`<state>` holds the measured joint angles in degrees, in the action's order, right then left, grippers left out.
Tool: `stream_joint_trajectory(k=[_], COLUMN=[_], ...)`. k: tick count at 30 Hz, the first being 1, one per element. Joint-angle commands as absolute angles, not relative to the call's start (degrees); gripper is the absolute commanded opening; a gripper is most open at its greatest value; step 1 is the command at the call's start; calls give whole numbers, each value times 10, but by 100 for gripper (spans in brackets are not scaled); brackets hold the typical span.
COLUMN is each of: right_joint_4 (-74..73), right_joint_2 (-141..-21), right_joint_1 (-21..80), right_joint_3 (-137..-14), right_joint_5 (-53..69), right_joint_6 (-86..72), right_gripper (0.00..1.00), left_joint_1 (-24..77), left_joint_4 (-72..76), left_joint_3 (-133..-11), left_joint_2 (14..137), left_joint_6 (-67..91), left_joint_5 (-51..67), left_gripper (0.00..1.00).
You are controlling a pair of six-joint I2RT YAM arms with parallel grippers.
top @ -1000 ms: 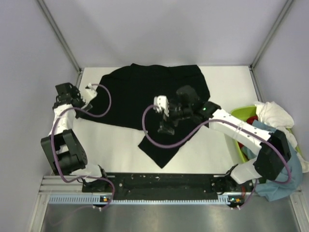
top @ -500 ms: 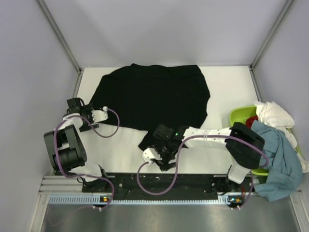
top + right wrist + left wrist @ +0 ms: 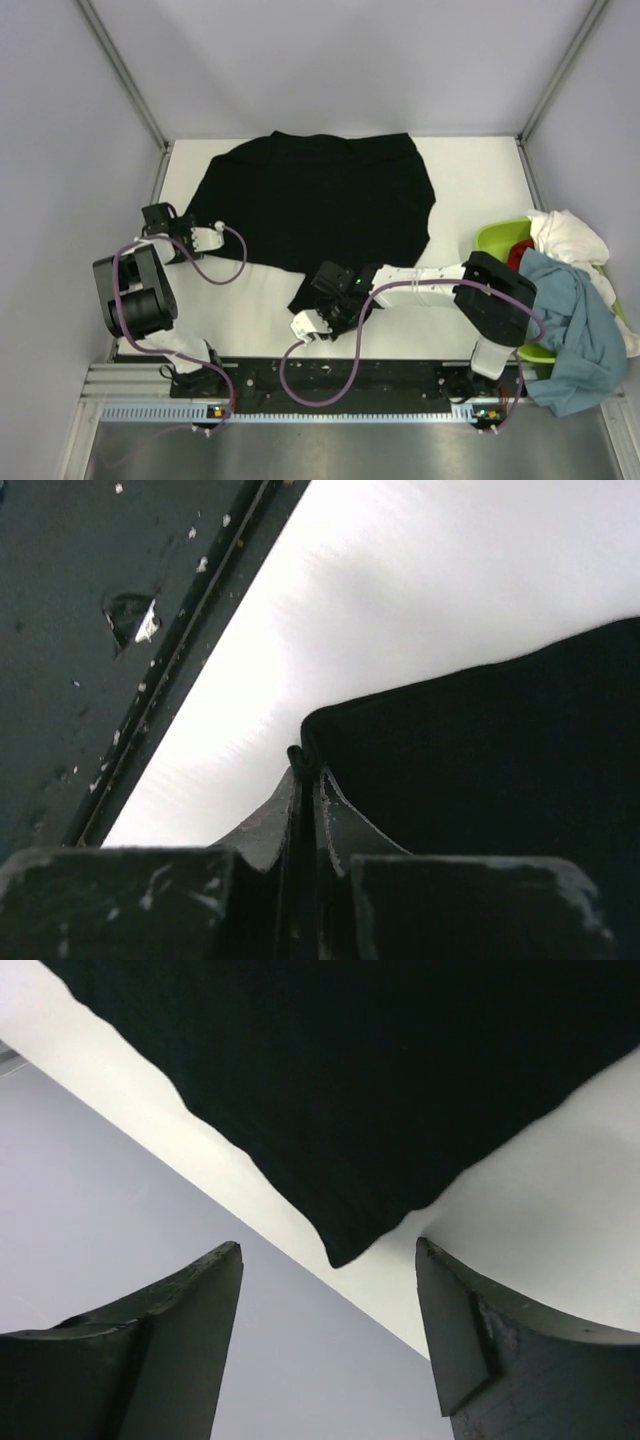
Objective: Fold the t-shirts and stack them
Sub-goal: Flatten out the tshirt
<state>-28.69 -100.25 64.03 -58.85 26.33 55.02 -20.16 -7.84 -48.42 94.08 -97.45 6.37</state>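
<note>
The black t-shirt (image 3: 320, 200) is lying spread out on the white worktop (image 3: 470, 180), well to the left of the lime-green basket (image 3: 490, 238) and not touching it. Its cloth is lying mostly flat, with one pointed corner reaching toward the near edge of the worktop, farther left of the basket than the shirt's middle.

The basket itself is holding the other shirts. A white t-shirt (image 3: 565, 235) is bunching over its far rim, and a teal-blue t-shirt (image 3: 580, 330) is draping over its near right side and hanging past it. A small patch of a red t-shirt (image 3: 520, 248) is showing inside.

The right arm is stretching leftward from beside the basket, low over the worktop. The right end effector (image 3: 320, 308) is sitting at the black shirt's near corner. In the right wrist view the end effector (image 3: 305, 770) is pressed closed, pinching the hemmed edge of that corner (image 3: 500, 780).

The left end effector (image 3: 165, 225) is resting at the black shirt's edge farthest from the basket. In the left wrist view its fingers (image 3: 328, 1250) are standing wide apart, gripping nothing. A pointed corner of the black cloth (image 3: 380, 1080) is showing between them, clear of both fingers.
</note>
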Motion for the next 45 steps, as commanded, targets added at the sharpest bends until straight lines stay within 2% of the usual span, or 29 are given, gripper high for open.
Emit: stream_joint_trajectory(k=[1,2,4,5,6,7,15,20,26,30,35,40,45], right_joint_4=[-350,-356,-364,-366,-367,-367,-350,-323,-324,-323,-340,-398,-364], right_joint_2=[-965,-949,-908,-887,-862,-842,-721,-634,-531,-493,-456,-406,-468], right_joint_1=[643,637,614,599,584,571,462,418,414,405,403,403,403], right_joint_3=[-582,-581,-582,-581,-580,-579,-620,-632,-628,-634,-678,-803,-829], right_joint_5=[232,234,241,241,236,229,163,97,54,-14,-85,-91,-138], right_joint_6=[552,545,529,525,521,519,469,441,451,466,436,382,375], right_gripper=[0,0,0,0,0,0,0,0,0,0,0,0,0], left_joint_1=[-197,-196,-194,-192,-190,-191,-175,-171,-170,-151,-151,-153,-156], left_joint_4=[22,32,41,40,38,40,3,-204,-414,-485,-583,-720,-728], left_joint_3=[-454,-451,-450,-450,-447,-443,-443,-496,-545,-582,-722,-923,-1049], left_joint_2=[965,969,975,976,976,975,839,726,670,636,607,588,621], left_joint_6=[-977,-976,-975,-974,-974,-971,-802,-688,-711,-696,-597,-530,-476], left_joint_5=[73,73,68,62,58,54,79,138,185,192,175,153,148], left_gripper=[71,66,50,38,16,0,0,0,0,0,0,0,0])
